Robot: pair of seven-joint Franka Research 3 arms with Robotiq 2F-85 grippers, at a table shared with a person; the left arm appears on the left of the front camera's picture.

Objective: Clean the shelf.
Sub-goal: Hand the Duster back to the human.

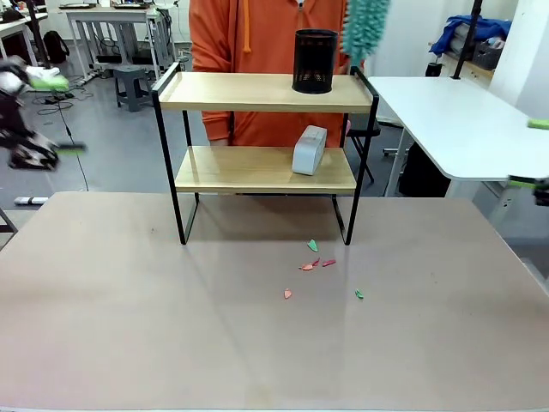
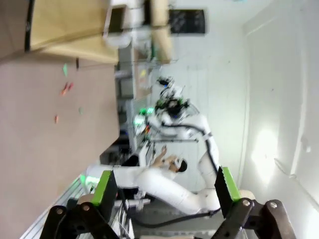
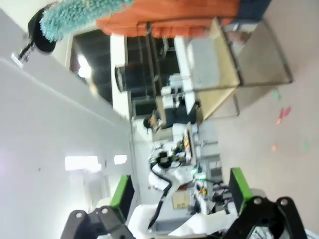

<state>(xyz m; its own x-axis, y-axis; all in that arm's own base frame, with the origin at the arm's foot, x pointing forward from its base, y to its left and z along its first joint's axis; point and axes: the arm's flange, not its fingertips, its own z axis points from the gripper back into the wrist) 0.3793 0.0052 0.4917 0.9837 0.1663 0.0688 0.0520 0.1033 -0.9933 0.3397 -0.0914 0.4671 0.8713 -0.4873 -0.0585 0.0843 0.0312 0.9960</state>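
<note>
Grippers (image 2: 162, 191) (image 3: 180, 191) both stand spread wide and empty, left and right of the table (image 1: 129, 326). Far centre stands the shelf (image 1: 264, 93): a black mesh cup (image 1: 315, 61) on top, a white box (image 1: 309, 150) below. Coloured scraps (image 1: 314, 263) lie just before it. Behind, a person in orange (image 1: 257, 39) holds a teal duster (image 1: 366, 26).

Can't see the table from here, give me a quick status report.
Left gripper and right gripper open, empty, off to the sides. Shelf holds black mesh cup and white box. Scraps in front.
</note>
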